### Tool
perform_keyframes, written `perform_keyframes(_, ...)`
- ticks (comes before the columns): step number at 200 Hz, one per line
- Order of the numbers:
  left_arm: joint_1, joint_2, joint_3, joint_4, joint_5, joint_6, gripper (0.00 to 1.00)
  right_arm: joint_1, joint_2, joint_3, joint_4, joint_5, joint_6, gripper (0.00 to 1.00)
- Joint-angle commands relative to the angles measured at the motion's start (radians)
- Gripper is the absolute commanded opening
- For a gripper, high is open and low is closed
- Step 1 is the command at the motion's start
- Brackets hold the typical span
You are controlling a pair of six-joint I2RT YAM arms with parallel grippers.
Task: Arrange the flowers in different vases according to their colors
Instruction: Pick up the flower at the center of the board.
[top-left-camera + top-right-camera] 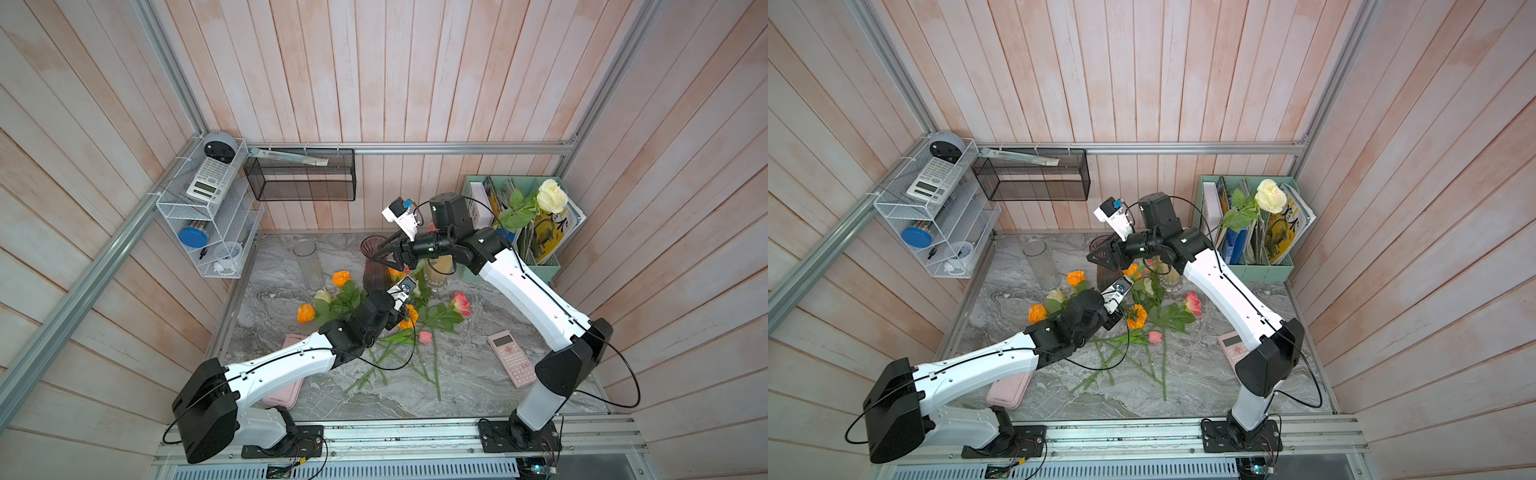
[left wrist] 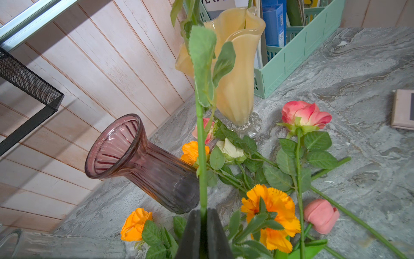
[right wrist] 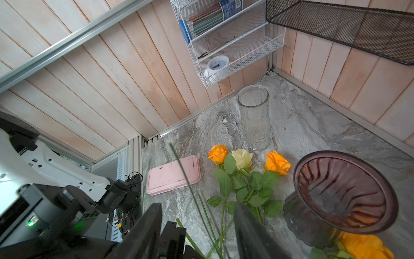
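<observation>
At mid-surface we see left gripper [image 2: 202, 212] clenched on pink rose [image 1: 552, 195] stem, right gripper [image 3: 197, 205] released, empty; next, we judge, stem end into pale yellow vase [image 2: 237, 85].

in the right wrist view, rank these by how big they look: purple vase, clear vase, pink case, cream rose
1. purple vase: largest, though it is also nearest the camera.
2. clear vase and pink case: they look about alike, so not ranked.
3. cream rose: smallest.
</observation>
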Motion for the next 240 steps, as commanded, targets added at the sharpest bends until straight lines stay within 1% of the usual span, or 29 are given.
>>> perform_keyframes(1,-0.005,0.005,0.038,0.001,0.015,0.012,0.08,0.004,0.033,0.054,-0.041,0.033,-0.032,0.57)
perform_keyframes(14,-0.008,0.009,0.042,-0.004,0.016,0.014,0.08,0.007,0.054,0.072,-0.044,0.014,-0.027,0.56)
perform_keyframes(21,-0.008,0.009,0.043,-0.009,0.019,0.014,0.08,0.009,0.065,0.083,-0.051,0.017,-0.032,0.51)
perform_keyframes(26,-0.008,0.011,0.042,-0.009,0.017,0.016,0.08,0.014,0.071,0.089,-0.058,0.019,-0.035,0.43)
perform_keyframes(33,-0.008,0.013,0.041,-0.007,0.014,0.017,0.08,0.017,0.075,0.091,-0.061,0.023,-0.037,0.28)
perform_keyframes(40,-0.008,0.012,0.038,-0.004,0.010,0.017,0.08,0.019,0.075,0.088,-0.060,0.031,-0.037,0.15)
perform_keyframes(46,-0.008,0.011,0.035,-0.003,0.009,0.019,0.08,0.019,0.071,0.082,-0.053,0.038,-0.033,0.00)
perform_keyframes(73,-0.006,0.010,0.029,0.009,0.001,0.016,0.08,0.016,0.020,0.049,-0.023,0.074,-0.032,0.00)
perform_keyframes(103,0.006,0.005,0.022,0.031,-0.023,0.002,0.08,0.015,-0.058,0.048,-0.021,0.157,-0.041,0.00)
perform_keyframes(129,0.039,-0.011,0.007,0.067,-0.038,-0.039,0.08,0.002,-0.163,0.001,0.026,0.243,-0.047,0.00)
perform_keyframes(142,0.067,-0.026,-0.005,0.081,-0.025,-0.070,0.08,-0.019,-0.209,-0.021,0.037,0.268,-0.038,0.00)
perform_keyframes(154,0.091,-0.046,-0.020,0.095,-0.011,-0.093,0.08,-0.042,-0.241,-0.026,0.028,0.267,-0.032,0.00)
perform_keyframes(170,0.113,-0.082,-0.044,0.104,0.046,-0.104,0.08,-0.057,-0.273,-0.033,0.003,0.330,-0.052,0.00)
perform_keyframes(179,0.115,-0.099,-0.052,0.105,0.070,-0.100,0.08,-0.071,-0.289,-0.041,0.006,0.349,-0.050,0.00)
perform_keyframes(203,0.119,-0.124,-0.060,0.091,0.085,-0.104,0.08,-0.108,-0.333,-0.064,0.043,0.378,-0.021,0.00)
perform_keyframes(215,0.120,-0.132,-0.065,0.084,0.092,-0.114,0.08,-0.109,-0.355,-0.077,0.064,0.410,-0.019,0.00)
perform_keyframes(240,0.119,-0.141,-0.079,0.069,0.138,-0.147,0.09,-0.109,-0.409,-0.151,0.166,0.412,0.010,0.00)
